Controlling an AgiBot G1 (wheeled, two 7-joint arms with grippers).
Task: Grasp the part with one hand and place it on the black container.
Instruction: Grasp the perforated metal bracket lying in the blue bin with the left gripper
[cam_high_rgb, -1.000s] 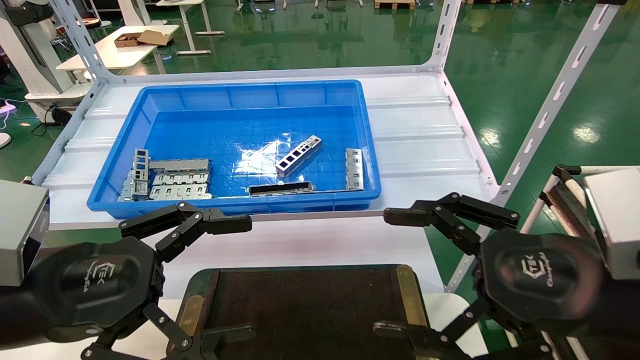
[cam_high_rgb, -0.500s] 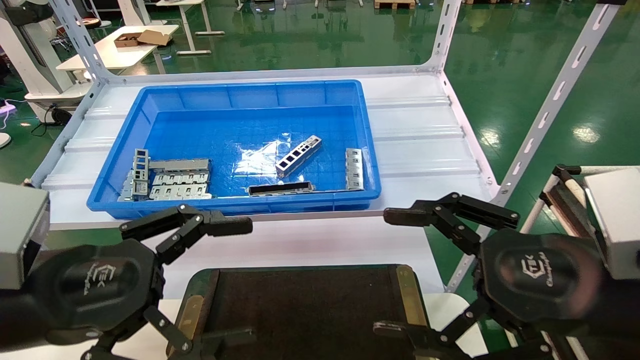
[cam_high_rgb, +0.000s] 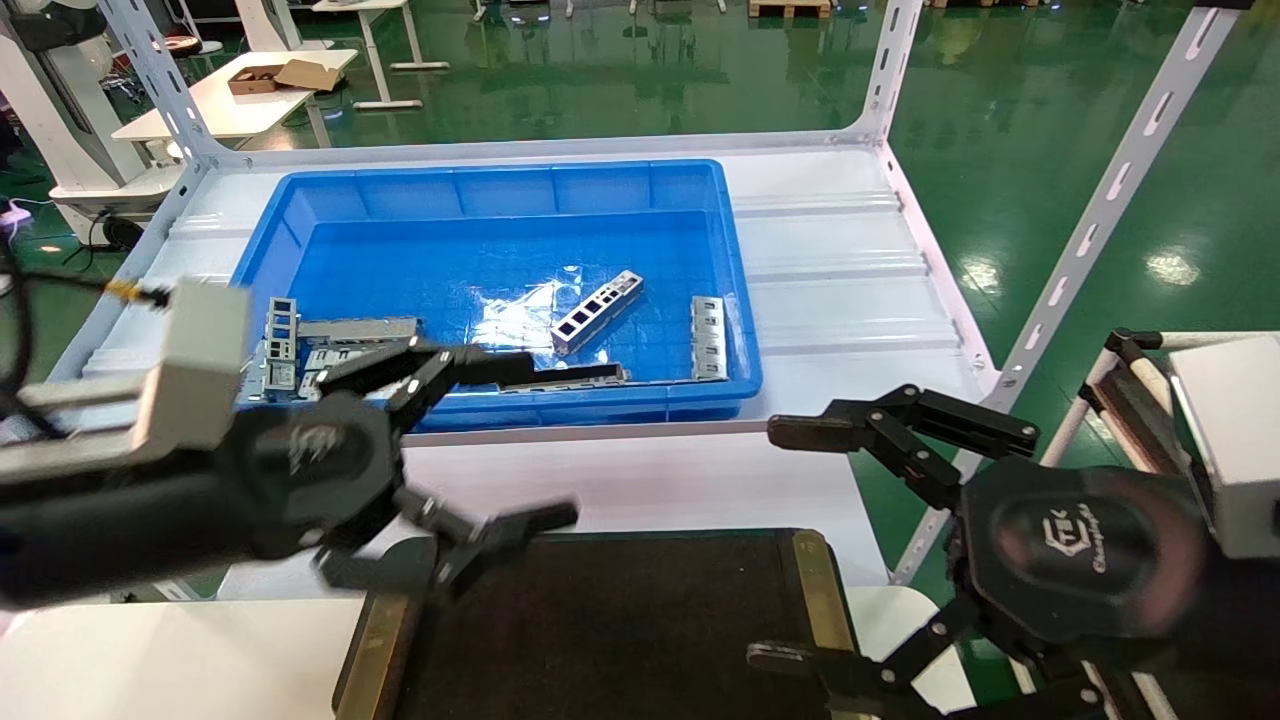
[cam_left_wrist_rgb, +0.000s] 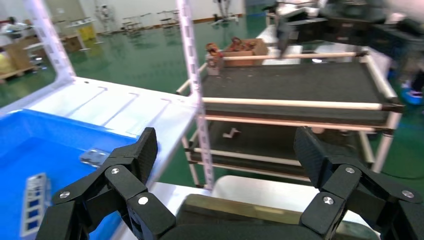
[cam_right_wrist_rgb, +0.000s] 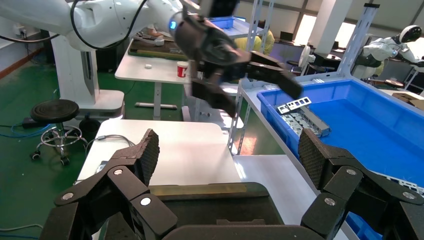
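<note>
The part (cam_high_rgb: 597, 312) is a small silver bar with four cut-outs. It lies at an angle on the floor of the blue bin (cam_high_rgb: 480, 180). The black container (cam_high_rgb: 620, 620) is a flat dark tray with brass strips, at the near edge of the table; it also shows in the right wrist view (cam_right_wrist_rgb: 210, 207). My left gripper (cam_high_rgb: 540, 440) is open and empty. It hangs over the white table between the tray and the bin's front wall, and its upper finger overlaps the bin's front edge. My right gripper (cam_high_rgb: 765, 545) is open and empty beside the tray's right end.
The bin also holds grey stamped plates (cam_high_rgb: 355, 355) at the left, a long dark slotted bar (cam_high_rgb: 565, 377) by the front wall and a narrow grey piece (cam_high_rgb: 708, 338) at the right. White rack posts (cam_high_rgb: 1100, 210) stand to the right. A trolley (cam_left_wrist_rgb: 300, 85) lies beyond.
My left arm has moved from beside the tray, swung forward and right towards the bin's front wall, and turned. Its jaws stay open. The right arm has not moved.
</note>
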